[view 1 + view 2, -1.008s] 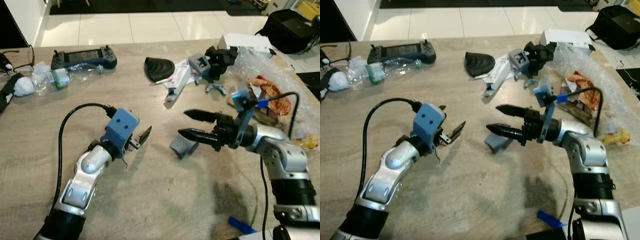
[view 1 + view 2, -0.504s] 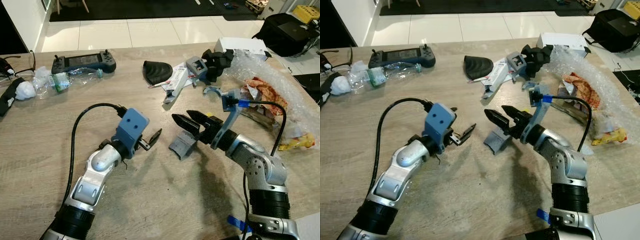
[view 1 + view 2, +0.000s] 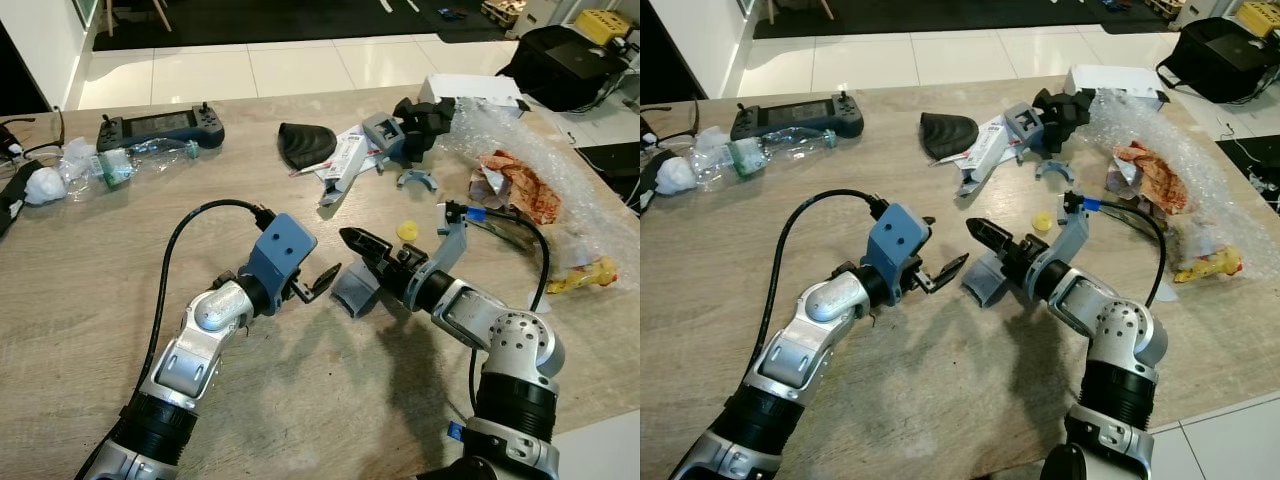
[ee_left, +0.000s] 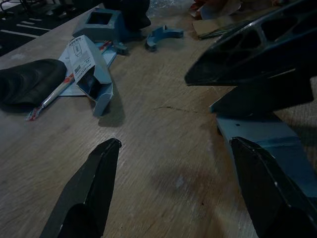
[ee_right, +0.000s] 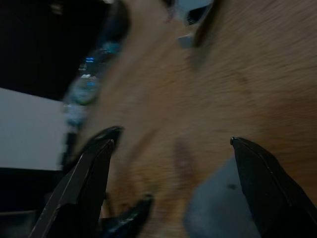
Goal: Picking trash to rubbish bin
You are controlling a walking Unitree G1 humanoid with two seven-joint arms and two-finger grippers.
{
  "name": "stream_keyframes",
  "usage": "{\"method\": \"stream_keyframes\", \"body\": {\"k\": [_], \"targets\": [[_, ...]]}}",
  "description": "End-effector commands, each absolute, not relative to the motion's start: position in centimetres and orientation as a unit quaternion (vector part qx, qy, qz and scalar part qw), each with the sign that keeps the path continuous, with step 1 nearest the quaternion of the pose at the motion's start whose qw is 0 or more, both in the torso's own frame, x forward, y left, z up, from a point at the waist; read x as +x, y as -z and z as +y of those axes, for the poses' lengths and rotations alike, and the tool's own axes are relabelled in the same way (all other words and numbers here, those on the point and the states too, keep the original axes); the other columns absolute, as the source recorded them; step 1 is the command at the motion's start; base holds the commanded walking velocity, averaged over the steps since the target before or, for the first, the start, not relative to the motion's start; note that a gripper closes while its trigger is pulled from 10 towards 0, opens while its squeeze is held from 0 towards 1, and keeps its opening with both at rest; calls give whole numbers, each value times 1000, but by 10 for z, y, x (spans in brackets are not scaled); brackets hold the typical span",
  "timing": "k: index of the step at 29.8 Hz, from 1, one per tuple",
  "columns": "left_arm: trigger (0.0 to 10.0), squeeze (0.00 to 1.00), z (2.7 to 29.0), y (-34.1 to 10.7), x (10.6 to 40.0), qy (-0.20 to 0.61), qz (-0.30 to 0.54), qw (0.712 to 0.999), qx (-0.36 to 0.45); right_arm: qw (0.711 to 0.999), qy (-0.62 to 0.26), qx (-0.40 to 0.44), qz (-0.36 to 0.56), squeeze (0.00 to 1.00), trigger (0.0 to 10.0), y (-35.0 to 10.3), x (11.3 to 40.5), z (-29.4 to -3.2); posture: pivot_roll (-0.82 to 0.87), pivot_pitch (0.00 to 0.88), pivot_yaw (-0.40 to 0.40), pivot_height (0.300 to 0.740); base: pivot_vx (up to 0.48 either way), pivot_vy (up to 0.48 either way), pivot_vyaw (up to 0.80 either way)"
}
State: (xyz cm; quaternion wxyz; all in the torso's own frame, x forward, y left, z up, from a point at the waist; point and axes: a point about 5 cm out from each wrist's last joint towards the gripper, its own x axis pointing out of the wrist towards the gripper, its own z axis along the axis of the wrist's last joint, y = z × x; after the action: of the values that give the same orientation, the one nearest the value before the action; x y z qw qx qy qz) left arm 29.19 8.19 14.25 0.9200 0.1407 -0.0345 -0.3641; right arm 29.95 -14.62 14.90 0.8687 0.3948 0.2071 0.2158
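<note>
The wooden counter (image 3: 60,300) carries everything, and the small blue-grey piece of trash (image 3: 352,288) near its middle serves as the landmark. Beyond that piece, toward the far right corner, lies a heap of clear bubble wrap (image 3: 540,170) with a crumpled red-brown wrapper (image 3: 515,180) on it. Far from the piece, at the far left, a dark handheld game controller (image 3: 158,124) lies next to a crushed clear plastic bottle (image 3: 120,160). Straight beyond the piece are a black curved pad (image 3: 305,142) and an open white carton (image 3: 342,165). A small yellow cap (image 3: 407,231) sits just past the piece on its right. The right end effector (image 3: 362,256) hovers right over the piece, fingers spread apart, one tip above it. The left end effector (image 3: 322,280) sits just left of the piece, fingers parted, not touching it.
</note>
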Motion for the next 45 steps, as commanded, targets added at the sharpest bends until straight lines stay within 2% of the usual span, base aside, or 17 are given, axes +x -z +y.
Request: {"method": "stream_keyframes", "body": {"k": [1,3,7,9,11,15,19,27,33,34,39,45], "targets": [[10000,0,81,-139,292,364,-29,920,144,890,-177,367,203,0,10000,-149,297,-158,-74,122,-37,740,0,0,0],[10000,0,85,-139,294,352,-33,923,149,908,-152,346,179,0,10000,-158,295,-168,-75,125,-36,740,0,0,0],[10000,0,90,-141,297,331,-39,930,152,922,-140,309,184,0,10000,-162,284,-177,-76,129,-35,740,0,0,0],[10000,0,93,-142,299,318,-42,936,147,919,-136,325,175,0,10000,-168,277,-189,-78,129,-32,740,0,0,0],[10000,0,93,-142,299,318,-42,936,147,919,-136,325,175,0,10000,-168,277,-189,-78,129,-32,740,0,0,0],[10000,0,93,-142,300,322,-40,935,147,899,-159,359,195,0,10000,-172,264,-198,-84,128,-27,740,0,0,0],[10000,0,90,-140,299,337,-36,929,149,865,-194,379,265,0,10000,-157,243,-188,-88,128,-24,740,0,0,0],[10000,0,86,-140,297,352,-35,924,145,833,-189,426,298,0,10000,-136,228,-180,-82,126,-25,740,0,0,0],[10000,0,85,-138,297,352,-33,926,131,830,-150,444,303,0,10000,-133,235,-183,-82,123,-21,740,0,0,0],[10000,0,78,-135,296,364,-27,923,122,818,-153,464,302,0,10000,-133,246,-177,-79,121,-12,740,0,0,0],[10000,0,70,-131,292,391,-14,914,111,806,-169,477,306,0,10000,-135,259,-162,-76,118,-9,740,0,0,0],[10000,0,64,-126,285,462,9,878,125,791,-202,485,314,0,10000,-142,276,-144,-73,121,-14,740,0,0,0]]}}
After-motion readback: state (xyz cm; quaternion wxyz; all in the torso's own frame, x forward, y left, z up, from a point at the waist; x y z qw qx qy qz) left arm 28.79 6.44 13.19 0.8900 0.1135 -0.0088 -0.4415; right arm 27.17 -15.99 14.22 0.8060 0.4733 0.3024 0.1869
